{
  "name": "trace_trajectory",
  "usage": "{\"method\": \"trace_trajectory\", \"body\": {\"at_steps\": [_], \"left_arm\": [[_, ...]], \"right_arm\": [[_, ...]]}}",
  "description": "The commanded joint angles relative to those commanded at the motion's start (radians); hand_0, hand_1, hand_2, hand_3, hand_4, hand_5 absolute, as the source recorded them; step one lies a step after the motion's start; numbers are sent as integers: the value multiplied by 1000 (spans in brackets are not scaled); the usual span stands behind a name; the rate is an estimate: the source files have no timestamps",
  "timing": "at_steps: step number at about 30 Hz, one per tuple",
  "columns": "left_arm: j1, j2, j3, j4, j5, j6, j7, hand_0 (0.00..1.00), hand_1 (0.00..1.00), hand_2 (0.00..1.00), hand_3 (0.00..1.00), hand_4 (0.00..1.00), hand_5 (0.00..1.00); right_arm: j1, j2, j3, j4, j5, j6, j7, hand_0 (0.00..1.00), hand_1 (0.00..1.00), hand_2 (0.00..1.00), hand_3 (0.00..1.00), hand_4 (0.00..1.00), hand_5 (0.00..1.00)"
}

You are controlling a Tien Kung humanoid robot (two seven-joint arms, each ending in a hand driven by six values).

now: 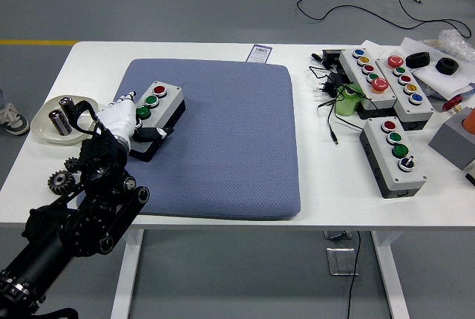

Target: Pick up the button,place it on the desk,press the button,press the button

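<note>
Left hand (121,120) grips the three-button control box (157,108), resting on the blue pad (223,141); release and both presses remain.

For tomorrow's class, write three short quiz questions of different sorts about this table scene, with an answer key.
1. True or false: the button box by the left hand lies on the blue pad.
2. Multiple choice: the top button on that box is A) red B) yellow C) blue.
3. Fill in: the metal cylinders left of the pad stand in a white ____.

Key:
1. True.
2. A.
3. Dish.
</note>
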Motion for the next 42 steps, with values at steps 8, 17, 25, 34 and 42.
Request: {"method": "trace_trajectory", "body": {"at_steps": [8,17,25,34,42], "left_arm": [[-26,0,2,21,0,-61,0,476,704,930,840,938,490],[-50,0,38,45,0,-118,0,415,392,409,461,531,2],[-60,7,56,81,0,-93,0,249,228,266,316,278,2],[-63,46,79,85,0,11,-70,213,218,261,298,302,2],[-86,86,91,163,0,70,-360,148,174,216,254,317,2]], "right_arm": [[0,0,-4,0,4,0,-1,673,658,674,624,310,173],[0,-1,-1,0,2,0,-1,673,658,674,624,310,173],[1,-2,-6,0,8,-1,-2,673,658,674,624,310,173],[1,0,-1,0,6,-1,-3,673,658,674,624,310,173],[0,0,4,0,1,-1,-4,673,658,674,624,310,173]]}}
